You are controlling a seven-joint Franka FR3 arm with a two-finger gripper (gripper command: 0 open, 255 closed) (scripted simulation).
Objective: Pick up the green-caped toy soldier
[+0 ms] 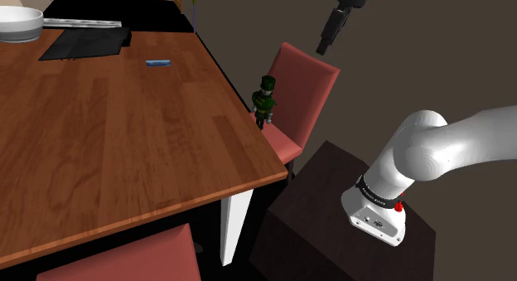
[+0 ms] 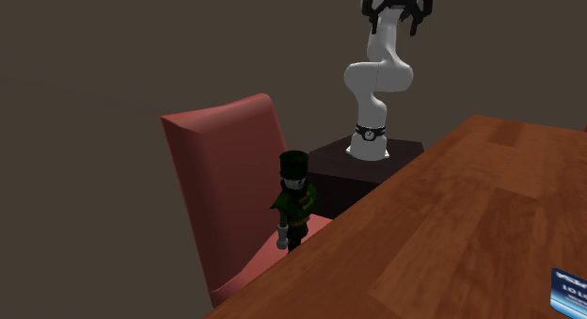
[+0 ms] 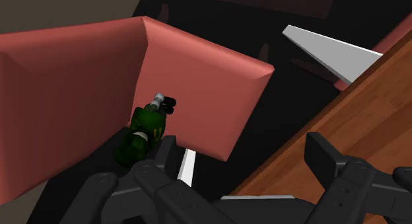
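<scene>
The toy soldier point(image 1: 263, 101) wears a dark green hat and green cape and stands upright on the seat of a red chair, beside the edge of the wooden table point(image 1: 124, 147). In the second exterior view the soldier point(image 2: 294, 200) faces along the table edge. My gripper point(image 1: 323, 46) hangs high above the chair, up and to the shoulder view's right of the soldier, well apart from it. In the wrist view the soldier point(image 3: 144, 129) lies beyond the one finger point(image 3: 165, 152), outside the wide gap. The gripper point(image 3: 244, 151) is open and holds nothing.
On the table's far side lie a white bowl point(image 1: 18, 22), a dark mat point(image 1: 83, 41) and a small blue card point(image 1: 157, 62). A second red chair point(image 1: 124, 259) sits at the near edge. The white table leg point(image 1: 234, 225) stands beside my dark stand point(image 1: 315, 230).
</scene>
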